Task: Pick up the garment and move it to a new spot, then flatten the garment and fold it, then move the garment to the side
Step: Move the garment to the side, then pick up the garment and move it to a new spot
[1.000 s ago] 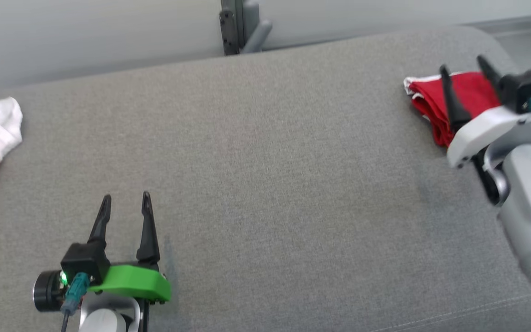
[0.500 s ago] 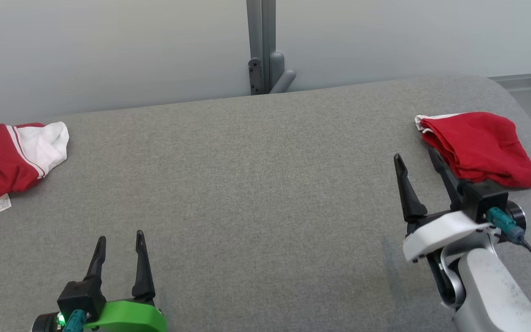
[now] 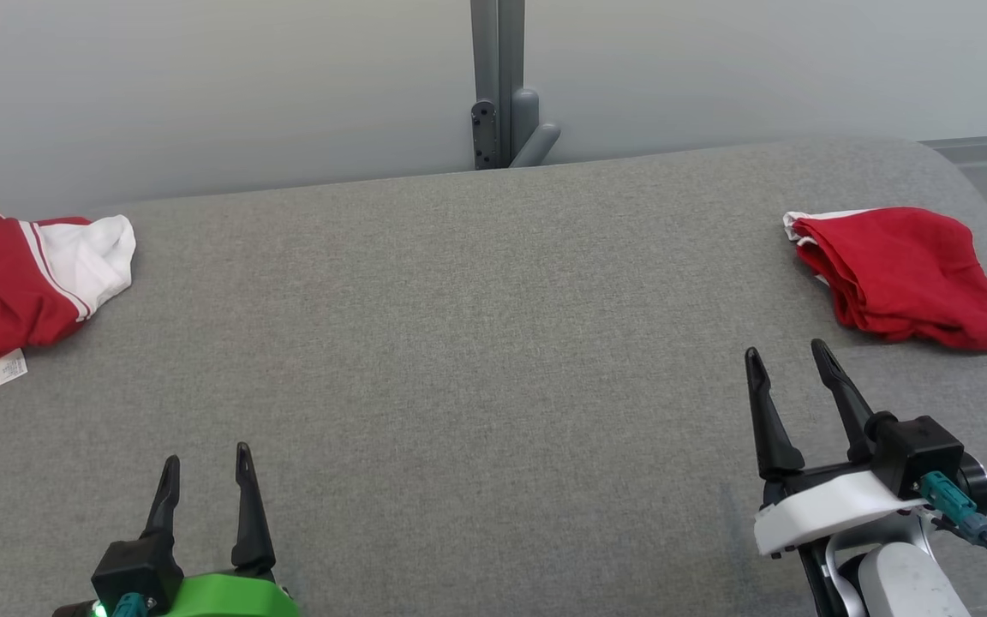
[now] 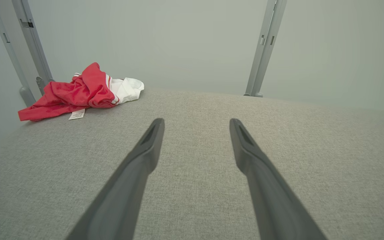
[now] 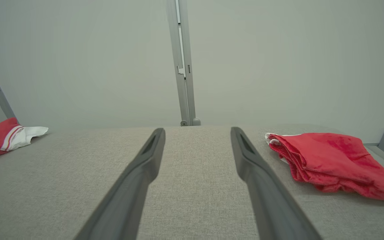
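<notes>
- The grey fabric-covered counter spans the head view, its middle bare of cloth.
- A pale wall stands behind it, with a grey upright post at the counter's far edge.
- A folded red garment lies near the counter's right end, with a thin white edge showing at its far left corner (layered folds face the middle). It touches neither claw.
- A crumpled red-and-white garment lies at the far left end, partly cut off by the picture's edge, with a small white label at its near side.
- The right claw hovers over the counter just in front of the folded garment, fingers spread apart, gripping nothing.
- The left claw sits low at the near left, well apart from both garments, fingers likewise spread and empty.
</notes>
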`<state>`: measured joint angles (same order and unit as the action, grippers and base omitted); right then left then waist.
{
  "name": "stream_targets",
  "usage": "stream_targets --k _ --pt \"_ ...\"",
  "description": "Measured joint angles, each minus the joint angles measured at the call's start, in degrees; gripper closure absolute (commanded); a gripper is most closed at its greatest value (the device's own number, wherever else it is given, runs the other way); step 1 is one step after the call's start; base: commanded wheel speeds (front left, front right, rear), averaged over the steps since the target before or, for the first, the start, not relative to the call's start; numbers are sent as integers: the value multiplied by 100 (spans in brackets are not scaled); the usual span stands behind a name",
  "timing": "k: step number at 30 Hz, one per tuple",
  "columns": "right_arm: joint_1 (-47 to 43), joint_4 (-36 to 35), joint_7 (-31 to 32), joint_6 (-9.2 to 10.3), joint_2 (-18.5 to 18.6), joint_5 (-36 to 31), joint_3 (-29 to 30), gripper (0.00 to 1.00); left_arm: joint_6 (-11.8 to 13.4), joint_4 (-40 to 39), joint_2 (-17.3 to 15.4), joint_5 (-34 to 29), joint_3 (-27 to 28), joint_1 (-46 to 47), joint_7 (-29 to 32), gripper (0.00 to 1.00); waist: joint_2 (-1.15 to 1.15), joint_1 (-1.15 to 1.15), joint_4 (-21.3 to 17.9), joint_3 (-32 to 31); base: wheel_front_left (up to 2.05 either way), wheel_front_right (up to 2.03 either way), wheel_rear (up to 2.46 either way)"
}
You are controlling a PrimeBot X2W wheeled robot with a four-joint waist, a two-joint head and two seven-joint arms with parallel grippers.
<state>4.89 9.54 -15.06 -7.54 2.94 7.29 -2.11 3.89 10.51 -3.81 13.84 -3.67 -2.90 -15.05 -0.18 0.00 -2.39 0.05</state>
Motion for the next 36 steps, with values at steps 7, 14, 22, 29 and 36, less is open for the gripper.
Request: stream_targets --k 7,14,22,29,36 --pt "-70 -59 0 0 -3 118 -86 0 -65 13 33 -70 30 2 1 0 0 0 36 1 0 0 0" --pt "-108 -51 0 0 -3 199 -120 0 -146 56 56 -152 23 5 0 0 0 0 74 -16 0 0 0" --pt "-157 -68 0 0 -4 198 -89 0 -188 60 68 -199 20 6 0 0 0 0 146 -48 0 0 0" --pt "-280 -104 0 1 -2 159 -67 0 -232 90 83 -242 -34 57 1 0 0 0 445 -83 0 0 0" --pt "-337 -152 0 0 -3 177 -96 0 -234 86 86 -297 7 66 0 0 0 0 1118 -117 0 0 0"
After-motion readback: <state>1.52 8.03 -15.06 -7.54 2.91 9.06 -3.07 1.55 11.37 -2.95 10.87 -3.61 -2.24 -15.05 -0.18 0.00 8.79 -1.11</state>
